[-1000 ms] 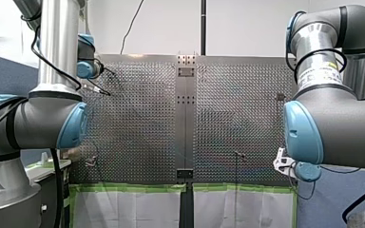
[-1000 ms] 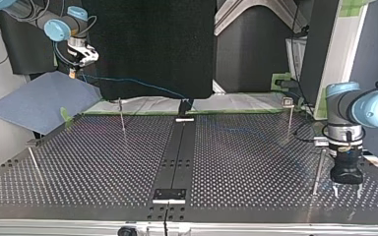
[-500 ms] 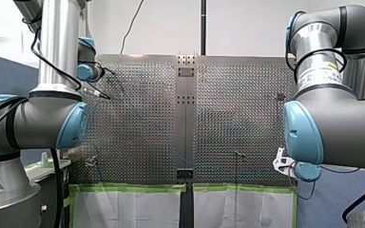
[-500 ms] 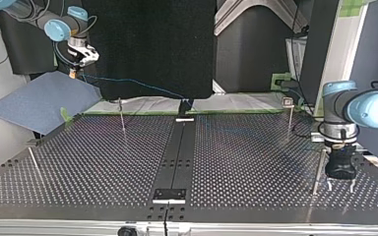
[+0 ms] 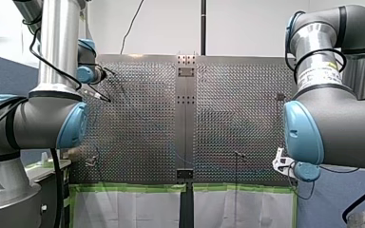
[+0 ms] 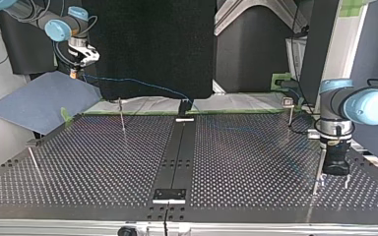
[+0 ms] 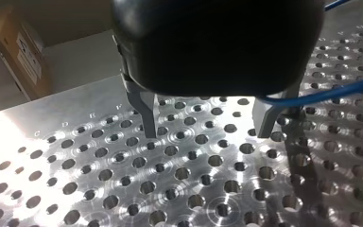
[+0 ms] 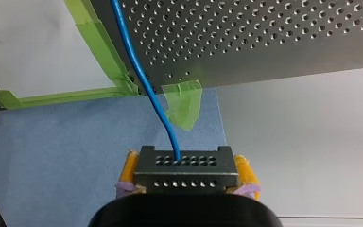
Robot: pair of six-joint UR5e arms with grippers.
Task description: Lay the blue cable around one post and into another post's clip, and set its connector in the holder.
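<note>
My left gripper [image 6: 334, 183] points straight down, fingers wide apart, low beside 1 post [image 6: 318, 167] near the table [image 6: 103, 162] edge. My right gripper [image 8: 186, 166] hangs past the far edge, pinching the connector [image 8: 184, 176]. The cable [image 8: 139, 75] runs off from it.

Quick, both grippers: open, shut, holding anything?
Left gripper: open, nothing gripped.
Right gripper: shut on the connector of the blue cable.

On the surface [image 6: 103, 162] four thin posts [image 6: 121, 114] were counted. One blue cable [image 8: 142, 75] and one connector [image 8: 184, 163] were seen. Two arms [image 5: 52, 47] were counted, each with one claw: left claw [image 7: 207, 132], right claw [image 8: 186, 177].
</note>
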